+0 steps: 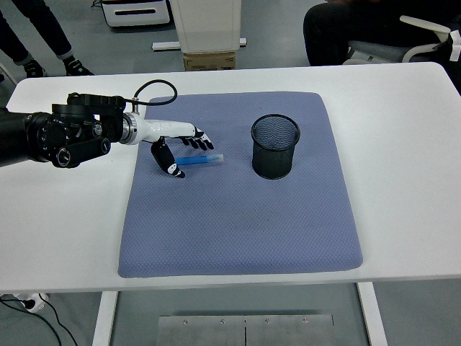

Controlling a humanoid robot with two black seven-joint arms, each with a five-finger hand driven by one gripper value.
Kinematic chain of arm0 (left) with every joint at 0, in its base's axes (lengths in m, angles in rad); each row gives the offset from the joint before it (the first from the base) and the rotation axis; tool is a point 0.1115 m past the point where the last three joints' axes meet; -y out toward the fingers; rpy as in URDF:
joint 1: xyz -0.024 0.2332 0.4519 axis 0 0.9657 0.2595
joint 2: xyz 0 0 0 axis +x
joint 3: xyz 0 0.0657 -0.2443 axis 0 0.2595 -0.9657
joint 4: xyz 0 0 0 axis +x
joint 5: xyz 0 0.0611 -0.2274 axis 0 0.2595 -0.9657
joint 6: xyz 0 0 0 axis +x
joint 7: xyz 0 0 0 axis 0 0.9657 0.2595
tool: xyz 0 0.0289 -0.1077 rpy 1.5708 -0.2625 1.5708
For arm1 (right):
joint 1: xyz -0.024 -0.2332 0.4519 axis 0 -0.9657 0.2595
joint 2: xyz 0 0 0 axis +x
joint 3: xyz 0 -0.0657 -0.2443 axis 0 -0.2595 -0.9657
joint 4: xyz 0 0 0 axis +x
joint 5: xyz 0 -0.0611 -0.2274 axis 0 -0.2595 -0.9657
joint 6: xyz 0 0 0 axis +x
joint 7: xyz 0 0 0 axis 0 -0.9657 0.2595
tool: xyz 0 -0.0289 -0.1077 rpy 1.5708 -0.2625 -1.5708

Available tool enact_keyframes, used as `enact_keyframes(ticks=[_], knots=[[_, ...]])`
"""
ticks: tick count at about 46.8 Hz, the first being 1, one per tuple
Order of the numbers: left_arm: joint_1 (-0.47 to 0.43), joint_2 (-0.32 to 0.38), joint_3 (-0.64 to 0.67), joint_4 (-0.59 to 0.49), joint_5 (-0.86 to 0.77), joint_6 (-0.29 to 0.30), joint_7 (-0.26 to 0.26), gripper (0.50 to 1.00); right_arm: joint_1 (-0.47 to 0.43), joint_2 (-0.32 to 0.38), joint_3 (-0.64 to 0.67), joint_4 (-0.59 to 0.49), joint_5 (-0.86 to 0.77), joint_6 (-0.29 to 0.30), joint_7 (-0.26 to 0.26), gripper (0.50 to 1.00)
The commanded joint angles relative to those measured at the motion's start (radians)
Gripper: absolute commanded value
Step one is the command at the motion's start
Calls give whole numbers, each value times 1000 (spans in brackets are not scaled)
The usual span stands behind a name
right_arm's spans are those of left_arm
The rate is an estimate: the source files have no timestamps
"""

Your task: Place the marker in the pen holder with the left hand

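A blue marker [198, 159] with a pale cap end lies flat on the blue-grey mat [238, 216], left of a black mesh pen holder [274, 146] that stands upright on the mat. My left hand [184, 149] reaches in from the left and hovers right over the marker's left end. Its fingers [200, 138] are spread past the marker's far side and the thumb [166, 161] hangs down on the near side. The hand holds nothing. The right arm does not show.
The mat covers the middle of the white table [403, 144]. A seated person [360, 29] is behind the table's far right edge, another person's legs [36, 36] stand at the far left. A white cabinet and a cardboard box [209, 58] are behind the table.
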Motion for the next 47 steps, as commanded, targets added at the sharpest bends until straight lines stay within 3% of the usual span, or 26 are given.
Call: enact_keyframes(ticks=[1,9,10,14,27,39,47], knots=[[0,-4,0,0,11,2,3,824,0,0,0,1,0,0,0,1000],[3,-10,-2,0,34,2,3,783,0,0,0,1,0,0,0,1000],[5,-14,-2,0,45,2,3,757,0,0,0,1,0,0,0,1000],[5,-16,-2,0,54,3,3,730,0,0,0,1,0,0,0,1000],[6,-18,-8,1,56,3,5,713,0,0,0,1,0,0,0,1000],[8,-18,-8,0,73,3,5,625,0,0,0,1,0,0,0,1000],[8,-22,-8,0,73,5,5,622,0,0,-1,1,0,0,0,1000]])
